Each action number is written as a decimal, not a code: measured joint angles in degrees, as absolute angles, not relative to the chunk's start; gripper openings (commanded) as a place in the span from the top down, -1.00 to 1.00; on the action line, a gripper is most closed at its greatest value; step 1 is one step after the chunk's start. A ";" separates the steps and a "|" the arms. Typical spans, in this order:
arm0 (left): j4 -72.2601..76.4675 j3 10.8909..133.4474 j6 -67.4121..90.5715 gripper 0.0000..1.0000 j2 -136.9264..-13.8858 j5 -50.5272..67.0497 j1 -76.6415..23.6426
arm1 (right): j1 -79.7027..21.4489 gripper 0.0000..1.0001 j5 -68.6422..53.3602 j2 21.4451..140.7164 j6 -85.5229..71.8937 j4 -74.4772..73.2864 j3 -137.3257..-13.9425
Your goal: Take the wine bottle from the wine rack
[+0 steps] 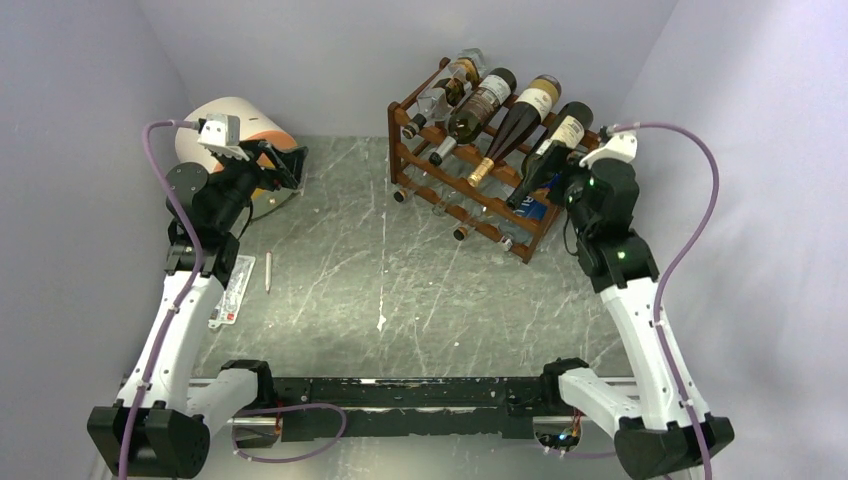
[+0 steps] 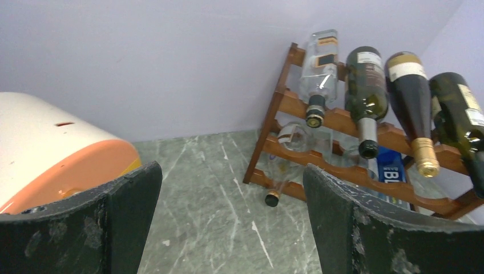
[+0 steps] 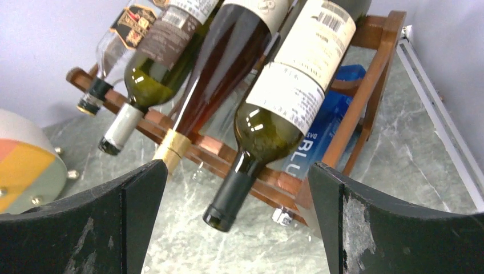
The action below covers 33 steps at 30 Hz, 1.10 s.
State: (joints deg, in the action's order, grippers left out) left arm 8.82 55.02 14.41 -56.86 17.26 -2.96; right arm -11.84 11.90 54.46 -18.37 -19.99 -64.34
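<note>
Right gripper (image 3: 234, 188), frame bottom, jaws spread — wine bottle (image 3: 274, 114) centre, ungripped; a skewed pull could drag the amber bottle (image 3: 225, 63) off the wine rack (image 3: 376, 74). Left gripper (image 2: 231, 177) spread too.

Open tabletop (image 1: 400, 270) before the wine rack (image 1: 394, 135); gold-capped bottle (image 1: 514, 129) close beside the rightmost wine bottle (image 1: 551, 150).

— Where does the wine rack (image 3: 365, 94) stand?
— On the table's far right side, turned at an angle to the walls. It is reddish-brown wood, with wavy rails in tiers and upright corner posts.
— And the wine bottle (image 1: 552, 148)?
— Dark green glass, white labels, black capsule. It lies in the top tier's rightmost cradle, neck jutting past the front rail.
</note>
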 measured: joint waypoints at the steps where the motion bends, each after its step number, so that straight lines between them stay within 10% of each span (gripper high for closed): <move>1: 9.19 54.94 14.66 -0.92 -56.90 17.76 -3.14 | -11.88 -0.99 12.23 55.81 -19.00 -21.41 -66.54; 14: 13.74 54.65 18.28 -0.85 -58.19 23.73 -5.10 | -10.61 -1.00 21.74 76.93 -30.87 -38.50 -92.12; 33: 15.25 54.35 19.79 -0.81 -59.66 25.76 -5.87 | 0.80 -0.84 9.85 89.08 -36.97 -40.34 -96.38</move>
